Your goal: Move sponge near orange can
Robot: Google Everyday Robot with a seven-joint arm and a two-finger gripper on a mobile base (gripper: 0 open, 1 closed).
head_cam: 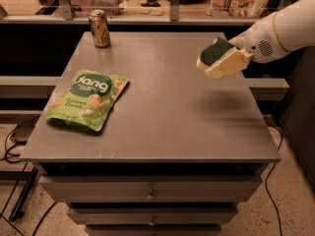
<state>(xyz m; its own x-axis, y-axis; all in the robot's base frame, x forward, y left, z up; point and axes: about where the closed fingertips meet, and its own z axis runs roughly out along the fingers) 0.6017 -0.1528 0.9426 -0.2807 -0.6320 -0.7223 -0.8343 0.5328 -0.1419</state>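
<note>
Hand (224, 61), sponge (212, 52) above table (162, 112); bag (88, 100) apart

The hand (222, 65) holds the sponge (213, 52) over the table (172, 117) at right; orange can (100, 28) back-left, snack bag (88, 100) front-left.

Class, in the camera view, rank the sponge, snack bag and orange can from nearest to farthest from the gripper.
1. sponge, held in the gripper above the table's right side.
2. snack bag, lying front left.
3. orange can, standing at the back-left corner.
</note>
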